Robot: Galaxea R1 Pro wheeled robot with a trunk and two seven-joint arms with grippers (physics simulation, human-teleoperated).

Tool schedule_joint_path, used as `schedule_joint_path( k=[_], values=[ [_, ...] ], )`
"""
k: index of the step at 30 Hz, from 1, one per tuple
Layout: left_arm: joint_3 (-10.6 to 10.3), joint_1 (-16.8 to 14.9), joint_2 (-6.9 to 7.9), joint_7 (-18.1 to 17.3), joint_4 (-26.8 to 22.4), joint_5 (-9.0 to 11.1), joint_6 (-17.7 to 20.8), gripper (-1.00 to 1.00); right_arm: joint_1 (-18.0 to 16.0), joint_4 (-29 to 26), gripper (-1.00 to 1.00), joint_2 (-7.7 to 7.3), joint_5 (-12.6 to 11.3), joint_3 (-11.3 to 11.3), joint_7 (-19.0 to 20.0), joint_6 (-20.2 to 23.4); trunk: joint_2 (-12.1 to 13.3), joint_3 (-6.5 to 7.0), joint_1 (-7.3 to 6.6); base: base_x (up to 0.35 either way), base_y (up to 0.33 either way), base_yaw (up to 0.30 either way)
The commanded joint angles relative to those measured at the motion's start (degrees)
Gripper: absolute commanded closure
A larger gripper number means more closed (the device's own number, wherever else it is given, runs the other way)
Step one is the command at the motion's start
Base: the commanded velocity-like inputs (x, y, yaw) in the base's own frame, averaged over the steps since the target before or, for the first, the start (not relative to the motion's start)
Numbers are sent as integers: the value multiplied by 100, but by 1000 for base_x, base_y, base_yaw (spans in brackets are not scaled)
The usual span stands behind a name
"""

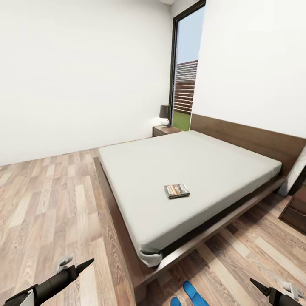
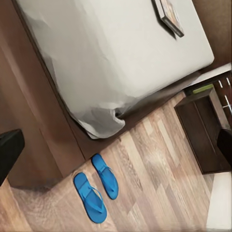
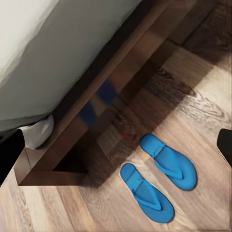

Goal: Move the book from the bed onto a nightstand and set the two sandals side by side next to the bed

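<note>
Both tools, left tool (image 1: 85, 264) and right tool (image 1: 257, 285), are seen empty, their spread untellable. On the bed (image 1: 140, 170) the book (image 1: 177, 191) awaits fetching. Wrist views show the sandals (image 2: 96, 186) already paired bedside — a reach is needed.
</note>
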Motion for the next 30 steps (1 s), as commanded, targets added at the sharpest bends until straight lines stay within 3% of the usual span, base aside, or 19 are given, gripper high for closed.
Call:
schedule_joint_path(
  k=[1,30],
  values=[
    [-20,-1,3,-19,0,51,60,-100,-5,6,-100,-1,-44,3,19,36,-3,-5,-1,0,0,-281],
    [-20,-1,3,-10,0,51,60,-100,-5,6,-100,-1,-42,3,22,36,-3,-5,-1,0,-32,-281]
  ],
)
